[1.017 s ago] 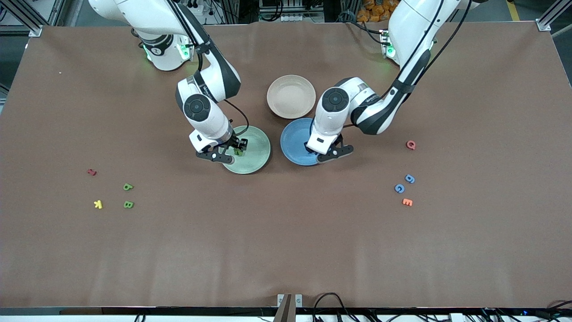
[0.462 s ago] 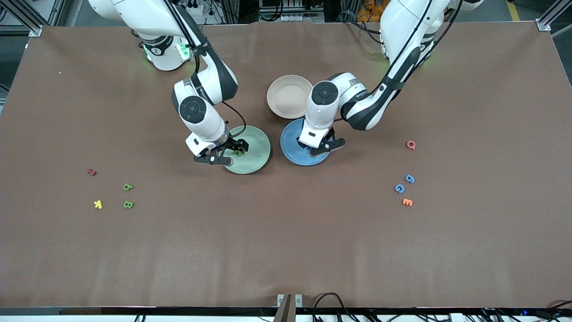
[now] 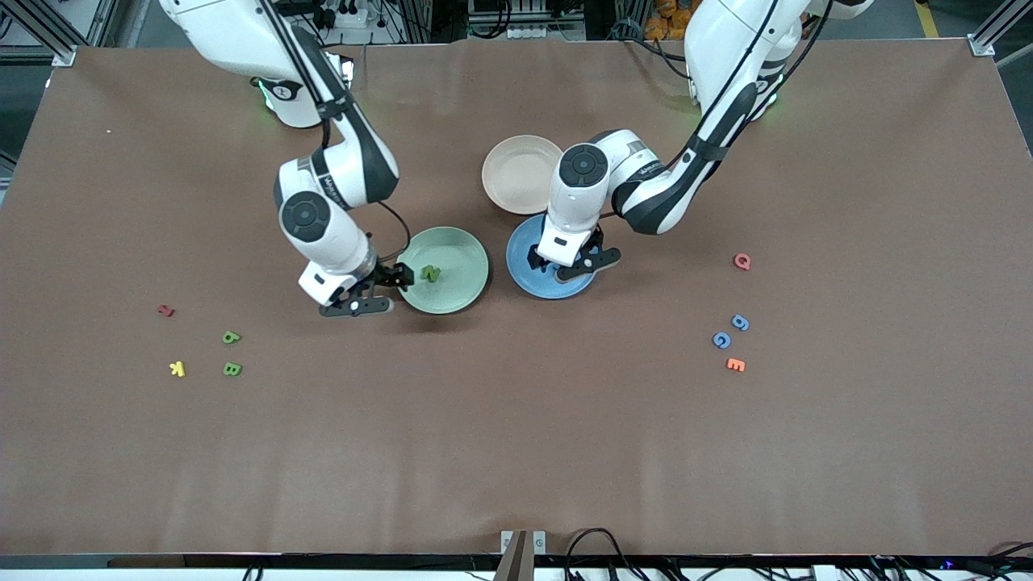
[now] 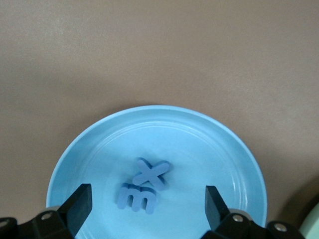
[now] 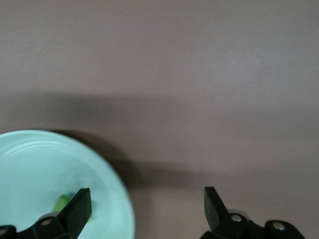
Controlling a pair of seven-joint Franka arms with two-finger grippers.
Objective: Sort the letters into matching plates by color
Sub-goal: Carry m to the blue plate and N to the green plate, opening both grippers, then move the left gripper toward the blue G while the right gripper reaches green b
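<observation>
The pale green plate [image 3: 462,257] holds one green letter [image 3: 430,273]. My right gripper [image 3: 378,291] is open and empty, over the table just off that plate's rim toward the right arm's end. In the right wrist view, the green plate [image 5: 40,169] and a bit of the green letter [image 5: 62,202] sit beside one finger of the right gripper [image 5: 147,199]. My left gripper [image 3: 568,269] hangs open over the blue plate [image 3: 520,258]. In the left wrist view, two blue letters, an x [image 4: 152,173] and an m [image 4: 138,198], lie in the blue plate [image 4: 209,149], below the left gripper [image 4: 148,195].
Two green letters [image 3: 232,337] [image 3: 232,369] lie toward the right arm's end with a yellow letter [image 3: 177,369] and a red one [image 3: 165,310]. Two blue letters [image 3: 740,323] [image 3: 721,340] lie toward the left arm's end with a red Q [image 3: 742,261] and an orange E [image 3: 735,365]. A beige plate [image 3: 520,173] stands farther back.
The right gripper let go of the green letter in the green plate and drew off its rim toward the right arm's end. The left gripper shifted over the blue plate and opened.
</observation>
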